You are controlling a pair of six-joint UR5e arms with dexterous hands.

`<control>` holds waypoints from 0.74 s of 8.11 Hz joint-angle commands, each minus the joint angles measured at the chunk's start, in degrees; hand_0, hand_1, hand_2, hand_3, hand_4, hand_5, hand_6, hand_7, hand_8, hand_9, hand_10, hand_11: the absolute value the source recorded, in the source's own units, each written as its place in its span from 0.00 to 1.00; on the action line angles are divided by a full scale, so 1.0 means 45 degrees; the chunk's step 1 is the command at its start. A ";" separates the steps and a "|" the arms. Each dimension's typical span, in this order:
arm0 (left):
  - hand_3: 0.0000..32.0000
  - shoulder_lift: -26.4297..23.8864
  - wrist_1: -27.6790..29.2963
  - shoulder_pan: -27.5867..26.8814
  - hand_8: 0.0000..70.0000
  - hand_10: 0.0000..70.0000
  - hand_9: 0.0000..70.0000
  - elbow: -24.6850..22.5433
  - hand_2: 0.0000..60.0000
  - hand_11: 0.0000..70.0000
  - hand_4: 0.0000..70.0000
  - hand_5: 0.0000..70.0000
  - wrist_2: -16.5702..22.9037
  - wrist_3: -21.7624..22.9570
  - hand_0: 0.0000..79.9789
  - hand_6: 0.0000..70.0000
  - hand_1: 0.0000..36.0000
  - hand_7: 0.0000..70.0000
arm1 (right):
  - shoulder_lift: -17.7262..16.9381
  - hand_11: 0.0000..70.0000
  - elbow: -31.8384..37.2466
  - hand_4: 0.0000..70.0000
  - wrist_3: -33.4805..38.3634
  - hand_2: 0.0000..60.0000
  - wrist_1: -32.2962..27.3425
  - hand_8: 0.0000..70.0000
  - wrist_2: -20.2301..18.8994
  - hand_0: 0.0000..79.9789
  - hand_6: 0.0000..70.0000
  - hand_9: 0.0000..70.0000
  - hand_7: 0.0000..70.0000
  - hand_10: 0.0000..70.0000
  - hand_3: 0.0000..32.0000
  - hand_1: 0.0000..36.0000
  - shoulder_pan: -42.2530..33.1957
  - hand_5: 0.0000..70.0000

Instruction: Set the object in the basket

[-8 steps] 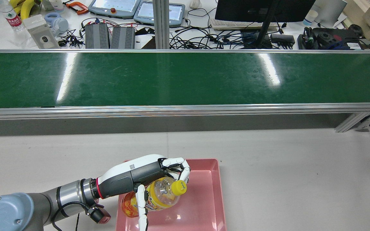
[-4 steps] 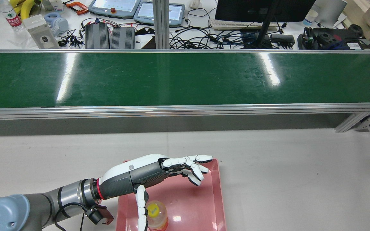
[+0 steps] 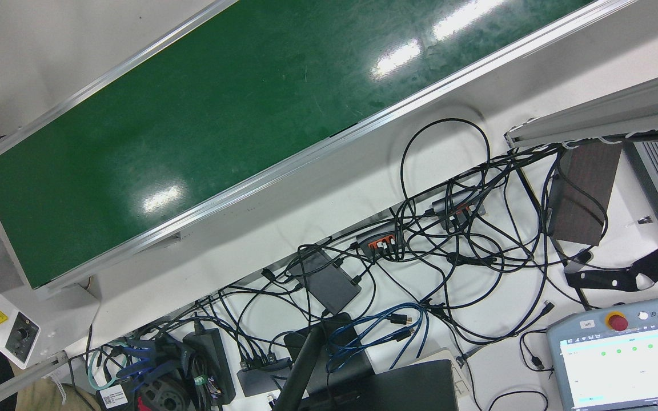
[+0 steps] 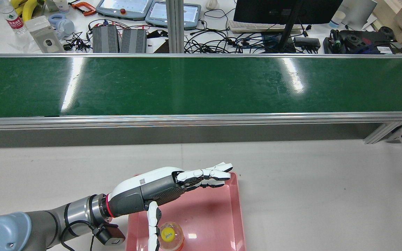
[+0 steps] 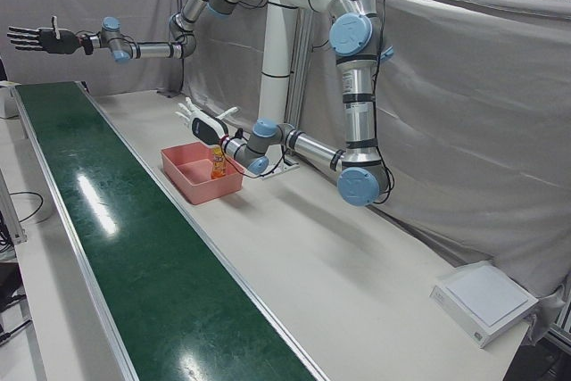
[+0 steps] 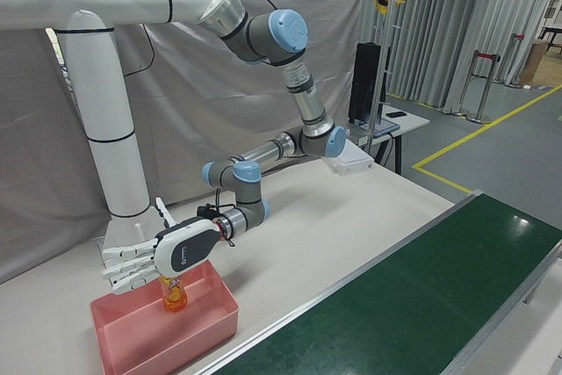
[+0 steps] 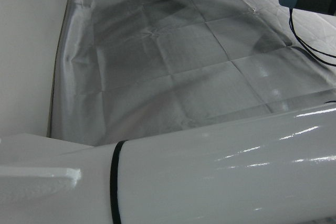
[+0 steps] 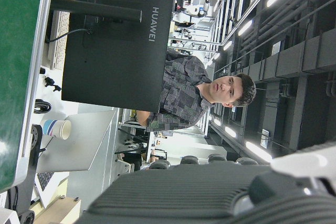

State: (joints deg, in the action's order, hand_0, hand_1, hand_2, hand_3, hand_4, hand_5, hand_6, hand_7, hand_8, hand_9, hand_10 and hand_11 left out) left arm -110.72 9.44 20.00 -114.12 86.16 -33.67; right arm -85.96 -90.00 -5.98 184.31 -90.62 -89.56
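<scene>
A small bottle of orange drink with a yellow cap (image 4: 168, 237) stands upright in the pink tray (image 4: 234, 209) at the near edge of the rear view. It also shows in the left-front view as bottle (image 5: 217, 162) in tray (image 5: 192, 180), and in the right-front view as bottle (image 6: 174, 293) in tray (image 6: 140, 344). My left hand (image 4: 173, 184) hovers open over the tray with its fingers stretched forward. Its thumb hangs close beside the cap. The left hand (image 6: 158, 256) sits just above the bottle. My right hand (image 5: 36, 38) is raised high, fingers spread, holding nothing.
The long green conveyor belt (image 4: 201, 83) runs across beyond the tray, with a metal rail along its near side. Behind it lie cables, a monitor and teach pendants. A person (image 8: 194, 93) stands behind the monitor. A white box (image 5: 482, 301) sits at the table's end.
One second ago my left hand was shut on the tilted bottle above the tray. The fingers opened, the bottle now stands in the tray, and the fingers have straightened and risen a little.
</scene>
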 commanded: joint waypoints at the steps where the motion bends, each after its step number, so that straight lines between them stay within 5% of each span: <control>1: 0.09 -0.0005 0.0089 0.0281 0.07 0.11 0.09 0.0009 0.00 0.17 0.21 0.28 -0.0103 0.1169 0.68 0.08 0.05 0.10 | 0.0000 0.00 0.0000 0.00 0.0000 0.00 0.0000 0.00 0.0000 0.00 0.00 0.00 0.00 0.00 0.00 0.00 0.0000 0.00; 2: 0.07 -0.0005 -0.0047 0.0553 0.07 0.12 0.09 0.0067 0.00 0.18 0.23 0.28 -0.0103 0.1560 0.69 0.08 0.06 0.10 | 0.0000 0.00 0.0000 0.00 0.0000 0.00 0.0000 0.00 0.0000 0.00 0.00 0.00 0.00 0.00 0.00 0.00 0.0000 0.00; 6: 0.00 -0.0141 -0.2072 0.4897 0.08 0.11 0.11 -0.0010 0.00 0.18 0.28 0.32 0.0013 0.3398 0.70 0.08 0.09 0.09 | 0.0000 0.00 0.0000 0.00 0.0000 0.00 0.0000 0.00 0.0000 0.00 0.00 0.00 0.00 0.00 0.00 0.00 0.0000 0.00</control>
State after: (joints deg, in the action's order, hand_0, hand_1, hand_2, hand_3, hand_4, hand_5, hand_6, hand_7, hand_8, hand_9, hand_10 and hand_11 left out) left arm -111.05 5.89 30.70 -113.85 85.86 -22.05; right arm -85.98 -90.00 -5.98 184.31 -90.62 -89.56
